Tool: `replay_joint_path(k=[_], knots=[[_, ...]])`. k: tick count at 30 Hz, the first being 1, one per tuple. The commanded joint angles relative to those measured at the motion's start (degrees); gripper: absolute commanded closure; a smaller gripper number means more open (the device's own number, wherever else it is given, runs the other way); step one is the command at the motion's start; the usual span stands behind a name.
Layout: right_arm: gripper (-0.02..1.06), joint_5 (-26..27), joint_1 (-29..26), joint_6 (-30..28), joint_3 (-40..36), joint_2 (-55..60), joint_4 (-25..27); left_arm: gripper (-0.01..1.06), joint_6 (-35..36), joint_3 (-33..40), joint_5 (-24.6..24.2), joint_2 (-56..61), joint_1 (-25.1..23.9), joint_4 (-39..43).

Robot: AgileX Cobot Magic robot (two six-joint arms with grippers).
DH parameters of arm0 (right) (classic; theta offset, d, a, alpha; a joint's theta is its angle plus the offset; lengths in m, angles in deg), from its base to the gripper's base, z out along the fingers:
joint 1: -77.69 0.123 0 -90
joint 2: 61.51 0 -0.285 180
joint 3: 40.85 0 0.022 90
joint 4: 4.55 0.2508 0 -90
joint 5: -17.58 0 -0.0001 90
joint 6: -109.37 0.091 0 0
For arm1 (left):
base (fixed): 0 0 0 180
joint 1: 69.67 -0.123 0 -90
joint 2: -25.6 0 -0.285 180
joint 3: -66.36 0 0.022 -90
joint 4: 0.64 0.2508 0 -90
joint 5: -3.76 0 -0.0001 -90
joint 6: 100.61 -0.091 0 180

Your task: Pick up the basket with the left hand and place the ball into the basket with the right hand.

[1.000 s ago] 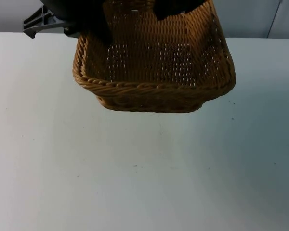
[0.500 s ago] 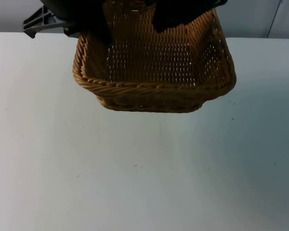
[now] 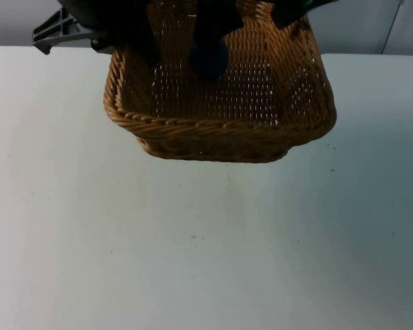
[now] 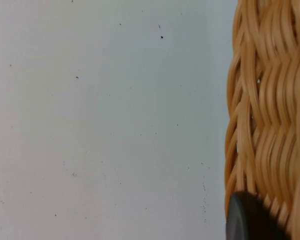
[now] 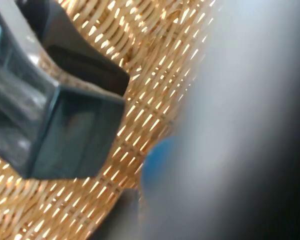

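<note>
Basket (image 3: pixel 220 103), a rounded-rectangle tray of honey-brown wicker with a braided rim and open-weave walls, hangs tilted above the white table (image 3: pixel 193 240) at its far side. The left gripper (image 3: pixel 127 31) clamps its far-left rim; in the left wrist view a rounded black fingertip (image 4: pixel 247 220) presses the ribbed weave (image 4: pixel 270 115). Inside the basket a dark blue ball (image 3: pixel 208 56) sits at the tip of the right gripper (image 3: pixel 213 24), which reaches down over the far wall. Whether those jaws grip it or have let go cannot be told. In the right wrist view a blue smear (image 5: pixel 160 157) lies against backlit wicker.
</note>
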Motion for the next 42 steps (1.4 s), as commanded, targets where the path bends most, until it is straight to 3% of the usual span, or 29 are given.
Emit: replay_joint_path(k=[1,23,27,35,42], knots=[[0.0,0.7,0.2,-0.6,0.2,0.0,0.4,1.05,0.3,-0.7,1.2,0.7,0.0,-1.2],[0.0,-0.8,-1.1,-1.8,0.2,-3.3,1.6,1.05,0.3,-0.7,1.1,0.7,0.0,-1.1],[0.0,-2.1,-6.4,-1.5,0.2,-4.9,2.4,1.05,0.3,-0.7,1.0,0.7,0.0,-0.9],[0.0,-4.1,-24.9,-3.6,0.2,-10.7,4.6,1.05,0.3,-0.7,0.9,0.7,0.0,-0.8],[0.0,-6.5,-30.1,-4.5,0.2,-10.9,4.6,1.05,0.3,-0.7,0.6,0.7,0.0,-0.9]])
